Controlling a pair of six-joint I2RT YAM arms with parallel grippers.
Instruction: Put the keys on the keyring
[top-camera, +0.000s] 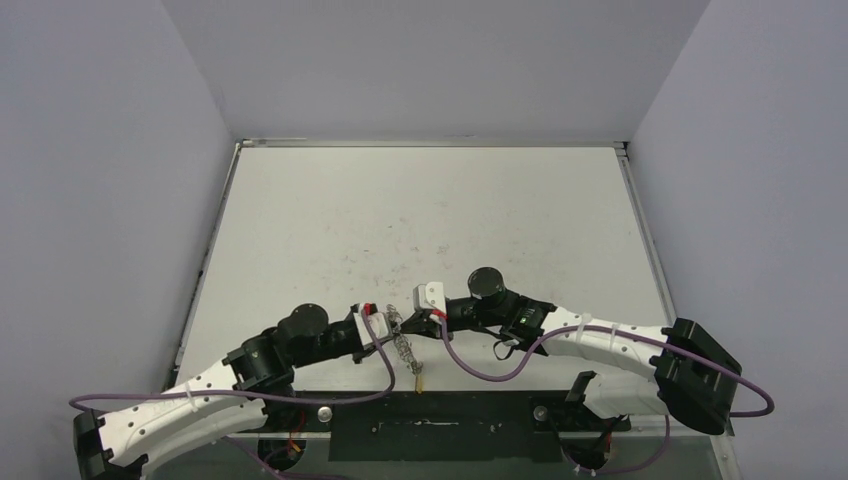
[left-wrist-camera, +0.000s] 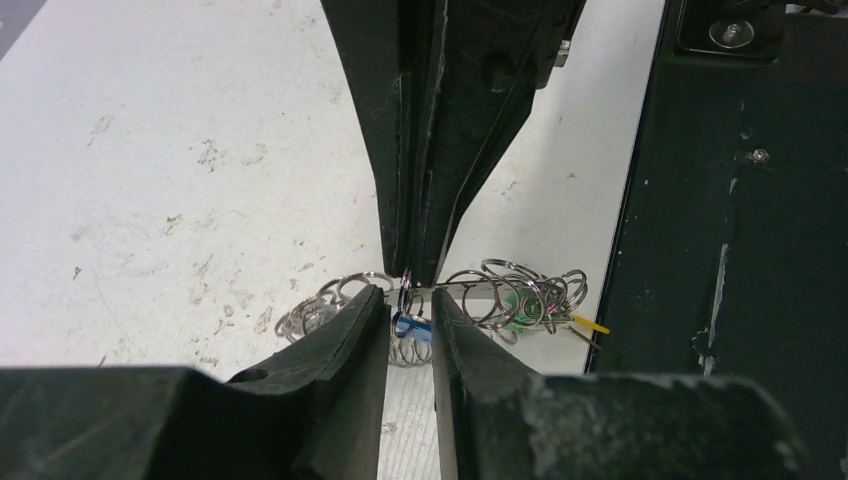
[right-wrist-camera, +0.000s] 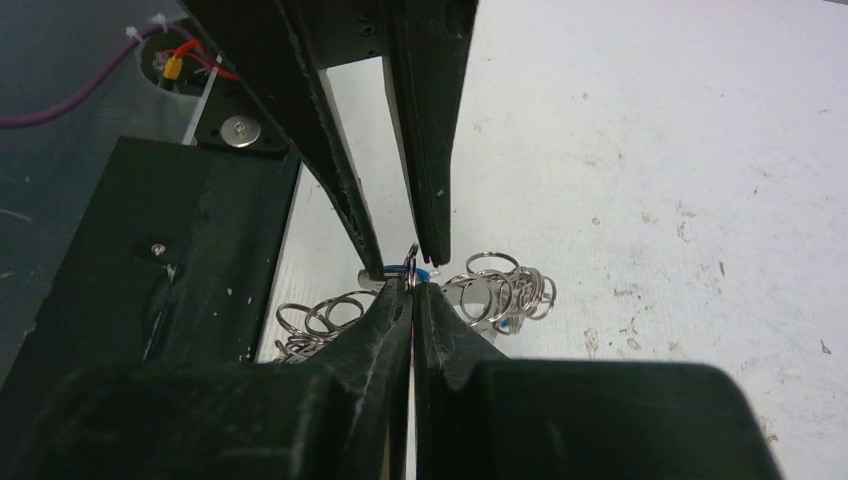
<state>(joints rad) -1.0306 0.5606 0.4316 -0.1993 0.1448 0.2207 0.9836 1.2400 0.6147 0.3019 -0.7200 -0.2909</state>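
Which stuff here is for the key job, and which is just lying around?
For the job: keyring, keys with blue, green and yellow tags.
Just lying about: purple cable, black base plate.

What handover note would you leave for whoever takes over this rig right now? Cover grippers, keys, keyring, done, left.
Left gripper: jaws slightly apart around the blue-tagged key.
Right gripper: shut on a keyring loop.
The keyring is bunched near the table edge; green-tagged key and yellow-tagged key among its loops.
Done: none clearly threaded. Left: thread them all.
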